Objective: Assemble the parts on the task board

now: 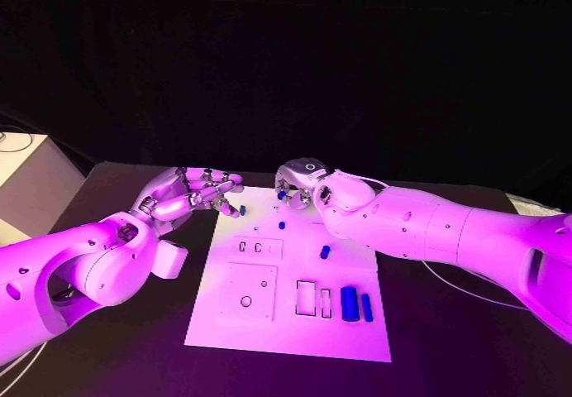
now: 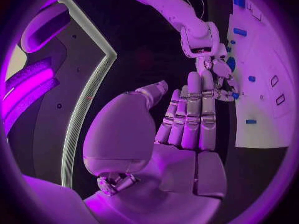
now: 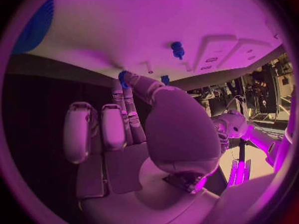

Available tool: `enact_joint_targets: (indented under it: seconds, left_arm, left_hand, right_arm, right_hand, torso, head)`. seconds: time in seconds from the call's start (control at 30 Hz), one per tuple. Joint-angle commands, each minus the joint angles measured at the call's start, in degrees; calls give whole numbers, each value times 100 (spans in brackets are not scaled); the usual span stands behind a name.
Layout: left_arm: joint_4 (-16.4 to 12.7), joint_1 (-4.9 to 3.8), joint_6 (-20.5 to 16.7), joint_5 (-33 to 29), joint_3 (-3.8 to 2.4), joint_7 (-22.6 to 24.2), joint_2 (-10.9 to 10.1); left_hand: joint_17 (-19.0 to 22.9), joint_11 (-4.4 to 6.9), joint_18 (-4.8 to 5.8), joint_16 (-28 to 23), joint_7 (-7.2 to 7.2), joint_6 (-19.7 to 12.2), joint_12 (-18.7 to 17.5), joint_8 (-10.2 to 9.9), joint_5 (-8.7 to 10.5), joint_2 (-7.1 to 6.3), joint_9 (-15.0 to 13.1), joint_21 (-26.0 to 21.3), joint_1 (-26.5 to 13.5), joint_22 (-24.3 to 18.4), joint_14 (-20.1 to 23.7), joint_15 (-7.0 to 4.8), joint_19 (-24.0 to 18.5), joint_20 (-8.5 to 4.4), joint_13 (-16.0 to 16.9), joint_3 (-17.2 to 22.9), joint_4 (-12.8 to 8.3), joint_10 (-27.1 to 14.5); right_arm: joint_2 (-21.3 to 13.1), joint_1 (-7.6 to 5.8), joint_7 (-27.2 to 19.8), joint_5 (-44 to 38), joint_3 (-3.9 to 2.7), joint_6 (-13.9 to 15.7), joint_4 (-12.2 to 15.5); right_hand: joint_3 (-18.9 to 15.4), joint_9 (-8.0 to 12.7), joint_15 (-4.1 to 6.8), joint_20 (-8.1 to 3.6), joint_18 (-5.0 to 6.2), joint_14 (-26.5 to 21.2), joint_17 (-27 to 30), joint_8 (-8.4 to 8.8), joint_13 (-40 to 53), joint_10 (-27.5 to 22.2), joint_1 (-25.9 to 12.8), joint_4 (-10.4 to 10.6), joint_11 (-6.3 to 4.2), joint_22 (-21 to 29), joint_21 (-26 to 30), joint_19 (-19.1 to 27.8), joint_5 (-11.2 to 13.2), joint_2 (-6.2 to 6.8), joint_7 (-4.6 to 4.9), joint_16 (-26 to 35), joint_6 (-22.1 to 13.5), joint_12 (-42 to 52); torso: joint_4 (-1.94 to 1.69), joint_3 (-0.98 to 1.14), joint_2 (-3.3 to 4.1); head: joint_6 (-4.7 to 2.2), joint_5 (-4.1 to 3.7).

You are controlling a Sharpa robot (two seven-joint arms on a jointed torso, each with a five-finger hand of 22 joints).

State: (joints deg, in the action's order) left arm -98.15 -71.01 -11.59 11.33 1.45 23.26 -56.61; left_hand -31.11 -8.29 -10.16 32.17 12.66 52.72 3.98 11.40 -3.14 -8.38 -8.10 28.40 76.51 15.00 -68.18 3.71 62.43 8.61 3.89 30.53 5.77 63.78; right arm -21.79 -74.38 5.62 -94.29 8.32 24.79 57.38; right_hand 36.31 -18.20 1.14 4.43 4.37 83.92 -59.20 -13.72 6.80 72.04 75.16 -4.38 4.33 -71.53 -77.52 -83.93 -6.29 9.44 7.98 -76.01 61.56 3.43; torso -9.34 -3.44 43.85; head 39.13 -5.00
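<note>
White and flat, the task board (image 1: 358, 335) lies in the middle of a black table (image 1: 119, 364), its long side running away from the robot. Two white arms reach in from either side, and both silver hands meet at the board's far edge.

The left hand (image 1: 191, 194) hovers over the far left corner of the board, palm turned toward the robot and fingers curled loosely inward. In the left wrist view its fingers (image 2: 193, 114) lie straight and side by side, the thumb standing apart. A small blue part (image 1: 242, 210) sits just beside its fingertips at the board's edge; the hand is not pinching it.

The right hand (image 1: 307, 186) is at the far edge of the board, a little right of the left hand, fingers pointing down. In the right wrist view a finger and the thumb come together at a small blue piece (image 3: 124, 78) at the board's edge, but it is not clear whether they grip it.

On the board, a small blue peg (image 1: 283, 224) stands near the far end and a blue pin (image 1: 324, 251) sits further toward the robot on the right. Near the robot's end lie a thick blue bar (image 1: 350, 303) and a thin blue bar (image 1: 367, 307), side by side, just right of two narrow rectangular slots (image 1: 307, 298). On the left are a square recess with a round hole (image 1: 247, 301) and two small slots (image 1: 250, 246).
</note>
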Motion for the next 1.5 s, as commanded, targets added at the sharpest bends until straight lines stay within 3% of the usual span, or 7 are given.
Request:
enact_joint_targets:
  seconds: [0.03,0.23,0.6,1.1,1.17,1.23,1.5]
  left_arm:
    - [-7,-9,95,2,-6,33,10]
    - [3,-10,90,2,-6,20,1]
    - [62,-10,101,0,-6,6,-21]
    - [139,-11,89,-21,-5,11,-75]
    - [157,-10,83,-19,-5,11,-68]
    - [170,-10,78,-18,-4,11,-62]
    - [205,-10,80,-12,-4,9,-40]
  left_hand:
    - [-9,-17,6,22,6,-27,-28,-28,-16,8,-6,26,-61,9,25,3,-51,3,1,22,4,-36]
    - [-9,-17,6,22,6,-27,-28,-28,-16,8,-6,26,-61,9,25,3,-51,3,1,22,4,-36]
    - [-9,-17,6,22,6,-27,-28,-28,-16,8,-6,26,-61,9,25,3,-51,3,1,22,4,-36]
    - [-15,-20,6,28,8,-30,-28,-31,-14,5,-7,35,-63,15,34,6,-61,6,1,20,3,-41]
    - [-15,-20,6,28,8,-30,-28,-31,-14,5,-7,35,-63,15,34,6,-61,6,1,20,3,-41]
    - [-15,-20,6,28,8,-30,-28,-31,-14,5,-7,35,-63,15,34,6,-61,6,1,20,3,-41]
    - [-20,-20,5,34,7,-31,-26,-32,-13,1,-8,43,-64,21,41,7,-70,8,2,18,1,-42]
  right_arm:
    - [9,9,-1,-52,4,-159,-36]
    - [-38,6,-58,-31,5,-107,-40]
    - [-619,5,-39,24,-13,363,658]
    - [-2243,-118,-454,1511,-95,511,2031]
    - [-2336,-124,-507,1624,-98,247,2025]
    - [-2387,-128,-516,1684,-99,35,1992]
    - [-2449,-134,-312,1743,-102,-589,1830]
  right_hand:
    - [59,35,-80,55,-33,7,181,129,-83,-228,-141,25,34,242,183,76,-43,120,79,77,-209,-6]
    - [-387,111,-226,215,344,-287,1213,585,-328,-1554,-120,39,222,2213,1751,842,-67,411,182,703,-935,7]
    - [-2012,148,-274,258,383,-282,1410,784,-296,-2122,795,620,288,2566,2211,786,-148,157,100,802,-1075,205]
    - [-1283,157,45,-15,188,102,-139,803,286,387,373,1082,-134,1401,1317,320,-458,564,29,-127,-695,1486]
    - [-1600,163,84,-57,157,76,-105,884,926,547,383,1094,-170,1263,1220,285,-489,616,1,-131,-820,2156]
    - [-2359,113,8,73,98,149,-610,893,4357,-311,699,1304,-21,1094,1132,295,-562,101,94,-406,-955,5448]
    - [-3380,68,-174,164,-75,466,-2404,813,7554,1111,1057,2018,94,-144,126,-53,-644,173,222,-1181,-1108,8163]
  torso:
    - [5,-2,3]
    - [9,-2,12]
    - [23,11,7]
    - [129,49,-11]
    - [127,53,-10]
    - [131,59,-5]
    - [118,48,-10]
  head:
    - [-7,10]
    - [-16,11]
    - [-32,13]
    - [-146,-23]
    - [-161,-45]
    - [-169,-43]
    - [-100,-89]
